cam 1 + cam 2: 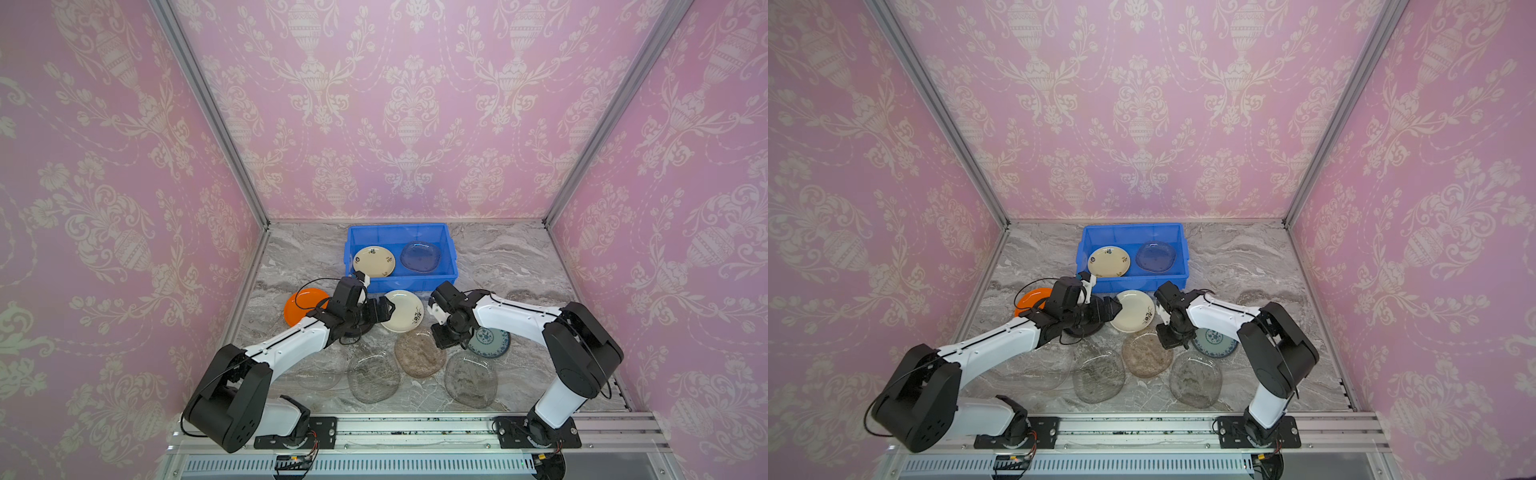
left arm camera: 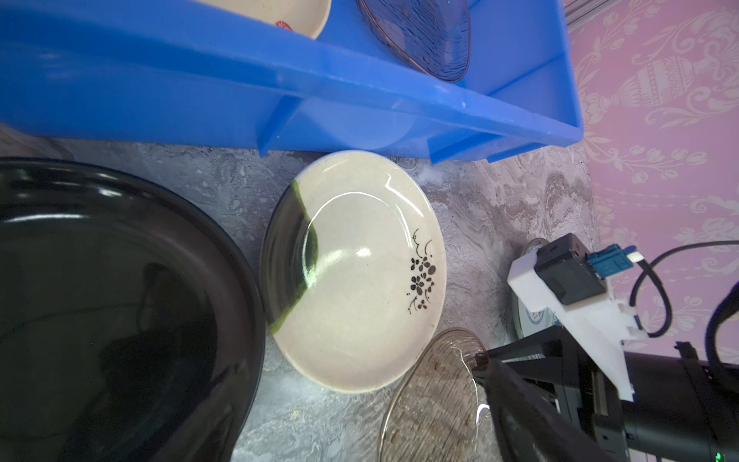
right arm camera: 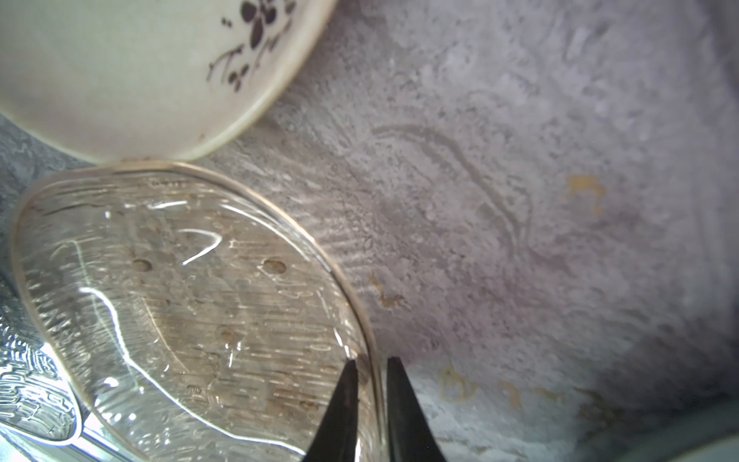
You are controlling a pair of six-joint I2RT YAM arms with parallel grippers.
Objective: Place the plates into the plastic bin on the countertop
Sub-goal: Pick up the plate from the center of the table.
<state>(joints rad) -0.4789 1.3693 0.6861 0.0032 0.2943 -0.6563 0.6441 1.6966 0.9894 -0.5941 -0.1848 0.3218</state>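
The blue plastic bin point(image 1: 451, 253) stands at the back of the countertop point(image 1: 519, 266). It holds a cream plate point(image 1: 374, 262) and a glass plate point(image 1: 420, 256). In front lie an orange plate point(image 1: 301, 305), a black plate point(image 2: 100, 320), a cream plate point(image 1: 405, 311), a blue-patterned plate point(image 1: 492, 343), a smoky brown glass plate point(image 1: 417, 355) and clear glass plates point(image 1: 374, 376) point(image 1: 471, 380). My right gripper point(image 3: 372, 366) is shut on the brown glass plate's point(image 3: 180, 300) rim. My left gripper point(image 1: 386, 309) is open, held above the table between the black plate and the cream plate point(image 2: 356, 272).
Pink patterned walls with metal posts point(image 1: 582, 153) close in the left, back and right sides. An aluminium rail point(image 1: 415, 428) carrying both arm bases runs along the front edge. A black cable point(image 1: 311, 286) loops over the orange plate.
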